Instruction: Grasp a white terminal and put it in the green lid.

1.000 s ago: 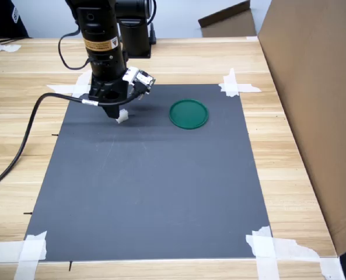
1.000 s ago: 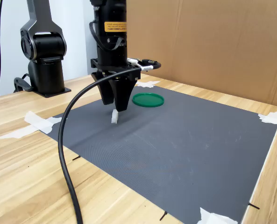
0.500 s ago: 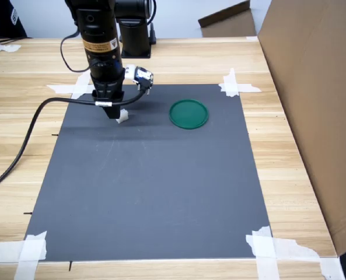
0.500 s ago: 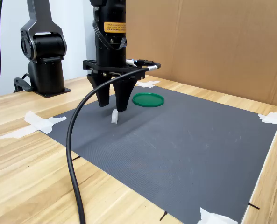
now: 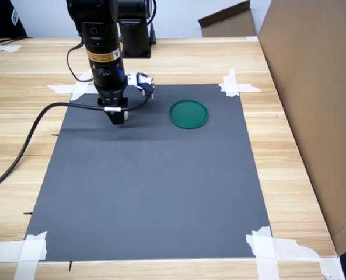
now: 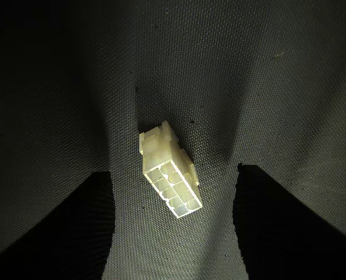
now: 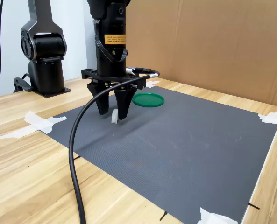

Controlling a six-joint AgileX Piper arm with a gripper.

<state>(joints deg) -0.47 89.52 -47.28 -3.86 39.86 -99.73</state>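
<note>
White terminal (image 6: 170, 172) lies on the dark mat (image 5: 155, 186), between the two fingers. Moulded plastic block, cream-white under the wrist light, rectangular, one end face a grid of small square cavities, a small latch bump on the far end. It sits skewed to the fingers, not square to them. In the second exterior view it shows as a small pale block (image 7: 114, 117) standing on the mat between the finger tips; in the first exterior view the arm mostly hides it.

Gripper (image 7: 113, 115) is down low over the mat, jaws released, spread either side of the terminal with clear mat showing on both sides in the wrist view. Fingers (image 6: 50, 227) are matte black, wedge-shaped, tapering downward. No contact with the terminal visible.

Mat is thin, charcoal, fine woven dot texture, a few light scuffs. Corners are held down with torn white tape (image 5: 237, 86).

Green lid (image 5: 188, 114) is a flat round dark-green plastic disc with a low raised rim, smooth, slightly glossy. It's on the mat to the first exterior view's right of the gripper, apart from it.

Surface (image 5: 289, 151) is pale wood with visible plank grain. Thick black rubbery cable (image 7: 75, 154) loops from the wrist down across the mat edge. Glossy black arm base (image 7: 42, 56) stands at the back. Brown cardboard panel (image 7: 213, 42) along one side.
</note>
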